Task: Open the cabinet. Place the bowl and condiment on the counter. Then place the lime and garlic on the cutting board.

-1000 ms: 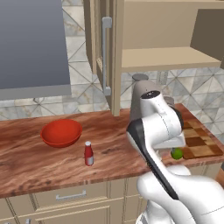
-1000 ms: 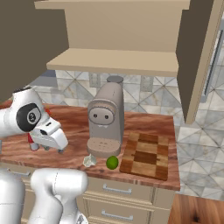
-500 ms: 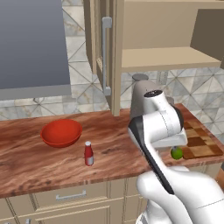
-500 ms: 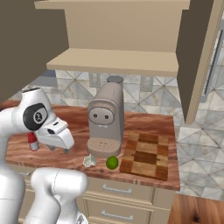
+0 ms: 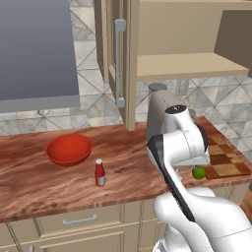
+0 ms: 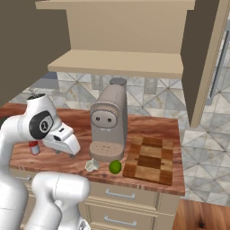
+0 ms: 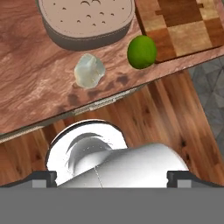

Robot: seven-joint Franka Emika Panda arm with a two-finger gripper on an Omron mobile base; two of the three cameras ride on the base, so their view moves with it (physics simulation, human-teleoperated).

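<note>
Cabinet (image 5: 118, 59) open. Bowl (image 5: 69, 148) and condiment (image 5: 100, 172) already on surface (image 5: 34, 182), left. Lime (image 7: 141, 51), garlic (image 7: 89, 71) near front edge, not yet on cutting board (image 6: 150, 159). Claw (image 6: 67, 144) apart, holding nothing.

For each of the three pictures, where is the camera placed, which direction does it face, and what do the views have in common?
Left base view: behind the arm's left, facing the counter, bowl and condiment; the arm rises at lower right.
Right base view: behind its right, facing the coffee machine and cutting board; the arm is at lower left.
Hand view: on the hand, looking down at the garlic by the counter edge.
All three show the lime.
</note>
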